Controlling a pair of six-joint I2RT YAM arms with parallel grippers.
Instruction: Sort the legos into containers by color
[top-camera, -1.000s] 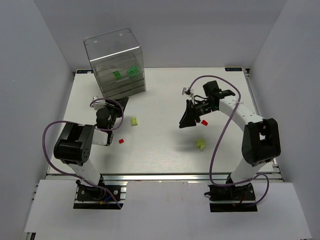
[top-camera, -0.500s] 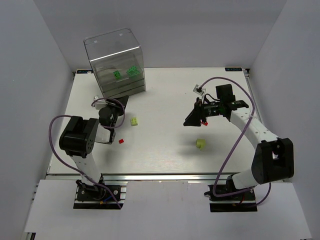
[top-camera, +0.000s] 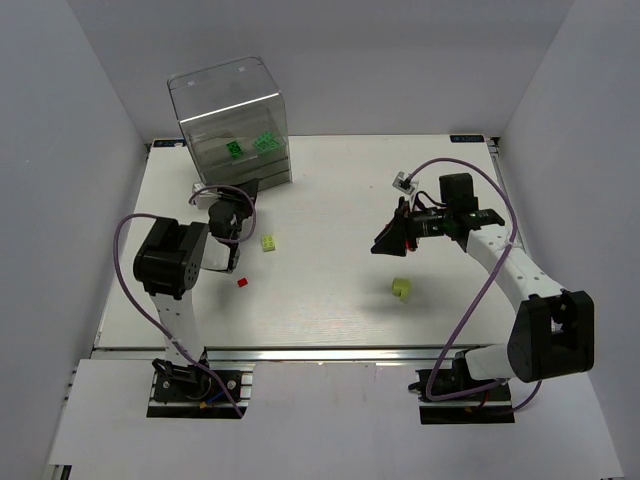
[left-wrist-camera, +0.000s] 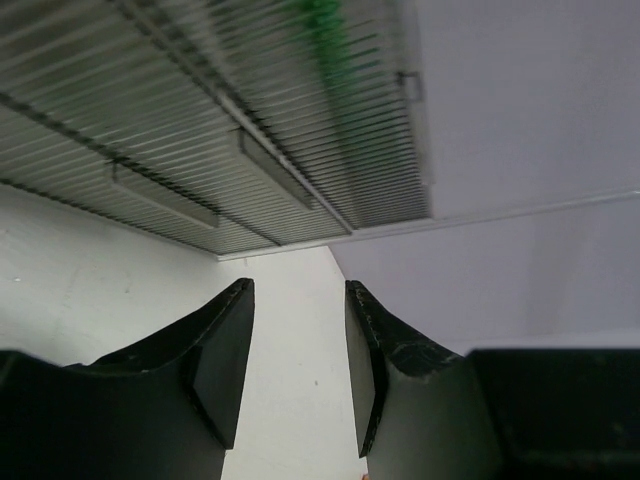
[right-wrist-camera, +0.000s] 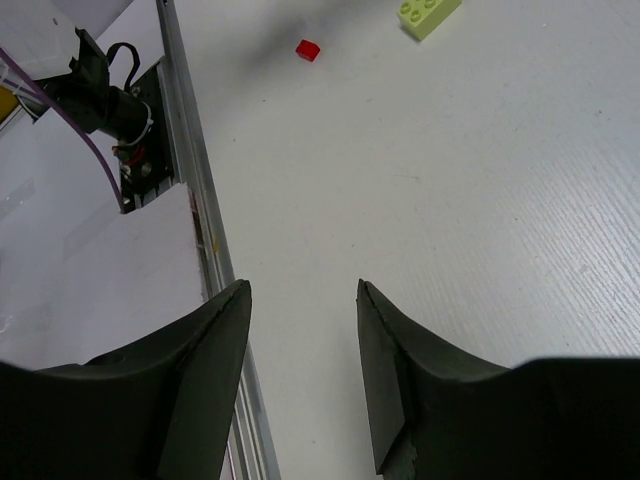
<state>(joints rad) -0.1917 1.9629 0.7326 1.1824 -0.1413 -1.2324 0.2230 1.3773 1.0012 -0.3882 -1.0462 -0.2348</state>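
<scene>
- Left tool (left-wrist-camera: 297, 290): I see its jaws spread with nothing between them, facing the ribbed drawer fronts of the clear cabinet (top-camera: 228, 110) from close by.
- Right tool (right-wrist-camera: 303, 292): jaws spread and empty, held above the white surface (top-camera: 330, 190).
- Green bricks (top-camera: 234, 149): two, side by side inside the cabinet.
- Pale yellow-green brick (top-camera: 269, 242) and red brick (top-camera: 242, 283): on the surface near the left arm.
- Second yellow-green brick (top-camera: 402, 288): on the surface, near the right tool but apart from it.
</scene>
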